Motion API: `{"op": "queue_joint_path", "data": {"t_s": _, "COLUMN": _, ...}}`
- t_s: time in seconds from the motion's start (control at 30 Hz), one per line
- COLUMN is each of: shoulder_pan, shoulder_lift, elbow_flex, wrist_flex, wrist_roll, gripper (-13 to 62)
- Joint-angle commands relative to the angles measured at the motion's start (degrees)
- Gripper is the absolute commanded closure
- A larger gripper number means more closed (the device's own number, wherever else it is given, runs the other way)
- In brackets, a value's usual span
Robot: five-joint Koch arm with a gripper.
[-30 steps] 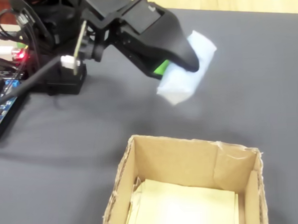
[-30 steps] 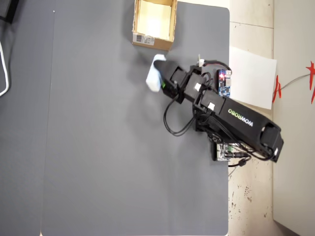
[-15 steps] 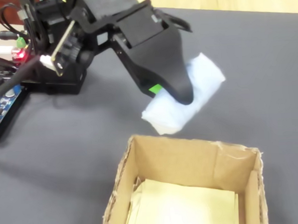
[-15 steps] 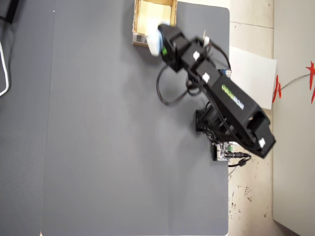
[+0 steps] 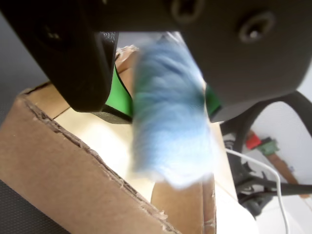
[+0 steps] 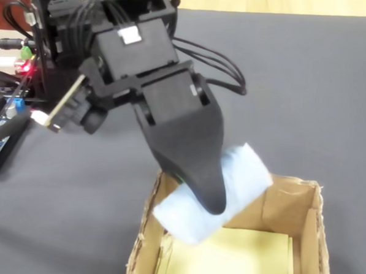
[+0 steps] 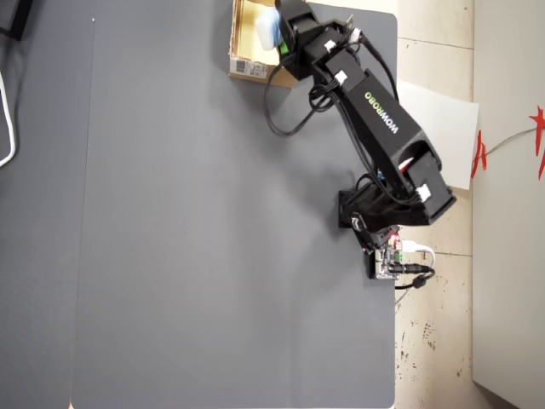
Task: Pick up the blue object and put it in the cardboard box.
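Object: pale blue soft ribbed roll (image 6: 243, 170), hanging above the open tan cardboard box (image 6: 300, 213).
Gripper: black gripper (image 6: 212, 200) opening, letting the roll go.
Box: at 12 o'clock on the grey desk (image 7: 213, 256), overhead view.
Progress: pickup done; release under way.

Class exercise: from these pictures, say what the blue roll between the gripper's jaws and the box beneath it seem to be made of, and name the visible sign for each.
Blue roll: looks like soft fibre, perhaps fleece or felt, with a matt, fuzzy surface; the wrist view is blurred, so this is uncertain. Cardboard box: corrugated cardboard, matt tan, with ragged torn edges and a pale yellowish inside. The gripper appears to be matt black plastic.
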Motion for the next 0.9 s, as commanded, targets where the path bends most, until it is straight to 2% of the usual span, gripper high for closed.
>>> {"op": "queue_joint_path", "data": {"t_s": 0.0, "shoulder_pan": 0.5, "shoulder_lift": 1.7, "elbow_flex": -5.0, "wrist_flex": -1.1, "wrist_roll": 1.9, "gripper": 20.3}}
{"op": "queue_joint_path", "data": {"t_s": 0.1, "shoulder_pan": 0.1, "shoulder_lift": 2.3, "elbow_flex": -4.9, "wrist_flex": -1.2, "wrist_roll": 2.6, "gripper": 17.8}}
{"op": "queue_joint_path", "data": {"t_s": 0.3, "shoulder_pan": -3.6, "shoulder_lift": 7.1, "elbow_flex": -3.4, "wrist_flex": -1.5, "wrist_roll": 5.4, "gripper": 17.8}}
{"op": "queue_joint_path", "data": {"t_s": 0.87, "shoulder_pan": -31.9, "shoulder_lift": 33.0, "elbow_flex": 13.3, "wrist_flex": -6.6, "wrist_roll": 6.8, "gripper": 17.8}}
